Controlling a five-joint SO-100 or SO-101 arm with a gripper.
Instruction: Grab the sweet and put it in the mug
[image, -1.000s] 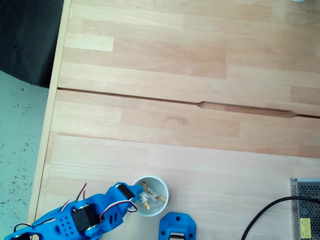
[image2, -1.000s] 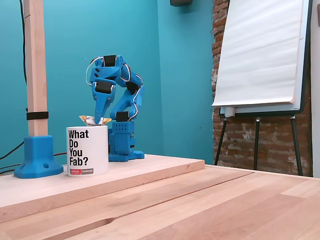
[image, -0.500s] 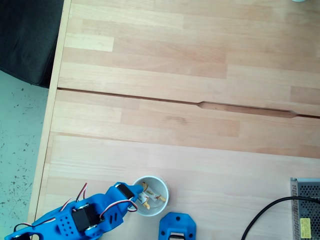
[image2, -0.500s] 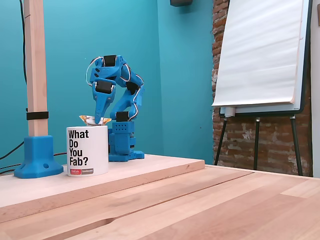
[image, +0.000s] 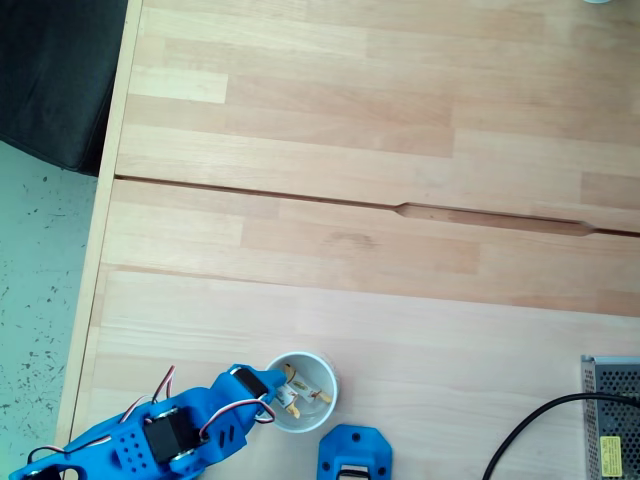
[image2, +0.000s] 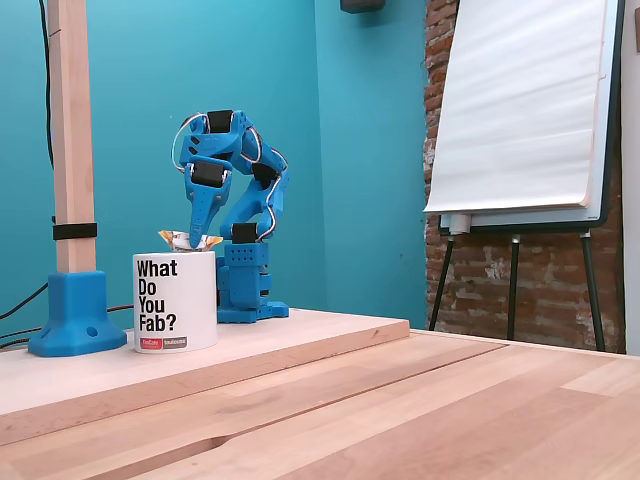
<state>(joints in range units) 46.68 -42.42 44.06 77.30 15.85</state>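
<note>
Holding the sweet (image2: 190, 239) over the mug (image2: 175, 300) at lower left | our gripper (image2: 197, 240) has jaws pinched on it, just above the rim | release step | next: open jaws | flipchart (image2: 520, 105) far right.

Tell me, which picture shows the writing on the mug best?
The fixed view from the side: the mug faces that camera, so "What Do You Fab?" reads clearly. The fixed view from above looks down into the mug, showing its round rim and inside, with no writing.
</note>
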